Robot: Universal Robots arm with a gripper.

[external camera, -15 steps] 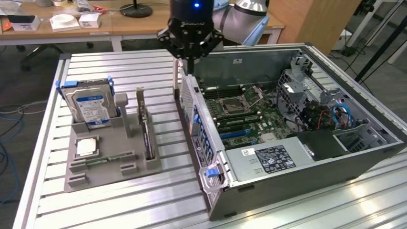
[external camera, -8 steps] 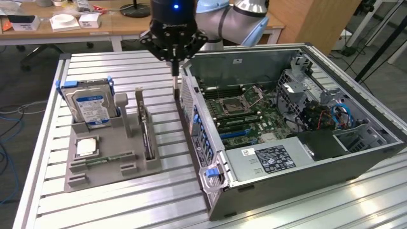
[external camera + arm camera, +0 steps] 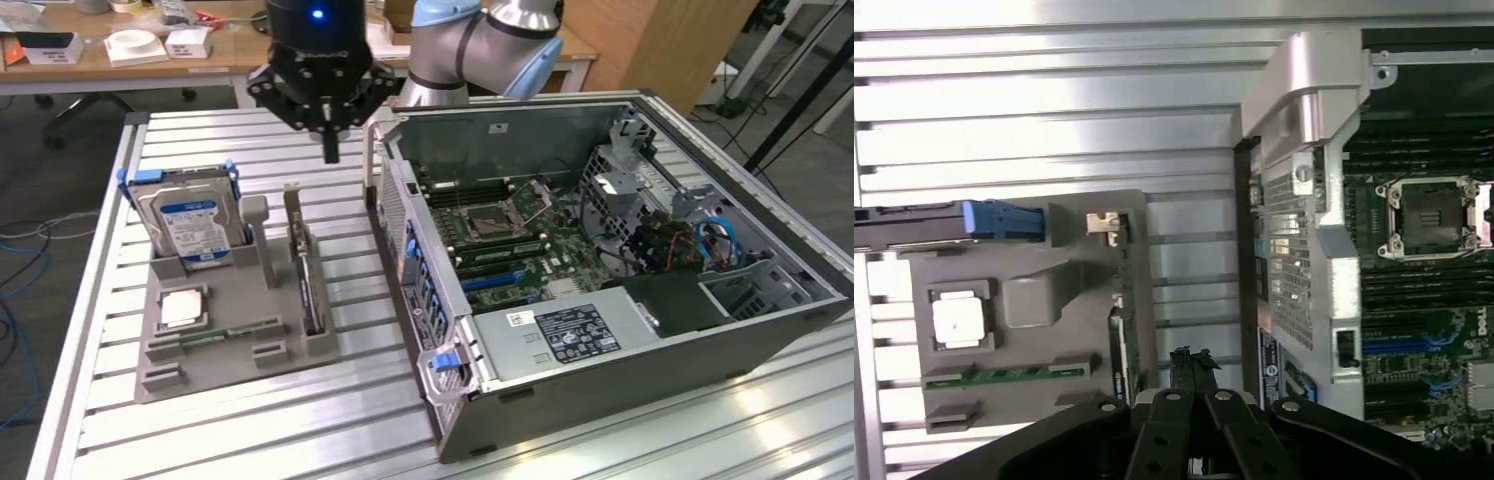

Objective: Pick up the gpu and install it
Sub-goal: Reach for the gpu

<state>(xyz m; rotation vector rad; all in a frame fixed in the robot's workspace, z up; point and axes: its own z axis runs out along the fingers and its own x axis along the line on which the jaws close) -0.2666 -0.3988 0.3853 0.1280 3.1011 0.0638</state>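
Note:
The gpu (image 3: 308,268) stands on its edge in a slot of the grey holder (image 3: 240,300), a thin dark card with a metal bracket at its far end. In the wrist view the gpu (image 3: 1121,340) shows edge-on along the grey holder (image 3: 1044,300). My gripper (image 3: 330,150) hangs above the table behind the holder's far end, between holder and computer case. It is shut, with nothing between its fingers. In the wrist view the gripper (image 3: 1194,362) has its dark fingertips pressed together beside the card's edge, apart from it.
The open computer case (image 3: 601,270) lies on the exterior view's right, its motherboard (image 3: 514,240) and empty CPU socket (image 3: 1434,215) exposed. The holder also carries a hard drive (image 3: 194,225), a CPU chip (image 3: 180,306) and a RAM stick (image 3: 214,340). A slatted aluminium table (image 3: 200,440) lies underneath.

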